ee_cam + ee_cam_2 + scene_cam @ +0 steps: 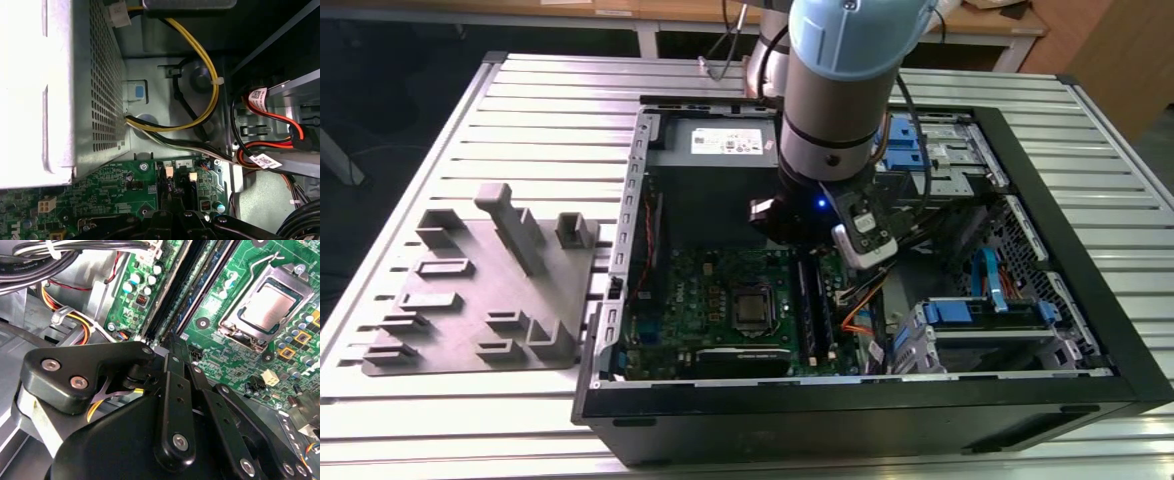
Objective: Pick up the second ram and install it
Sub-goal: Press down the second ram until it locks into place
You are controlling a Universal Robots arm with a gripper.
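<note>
The gripper (172,347) sits low inside the open computer case (1067,385), directly over the memory slots (187,287) beside the processor socket (265,307). The fingers (175,390) appear pressed together on a thin edge, judged to be the second ram (169,342), standing at the far end of the slots; its board is largely hidden. To seat it well, keep the stick upright, aligned along one slot, and press evenly.
</note>
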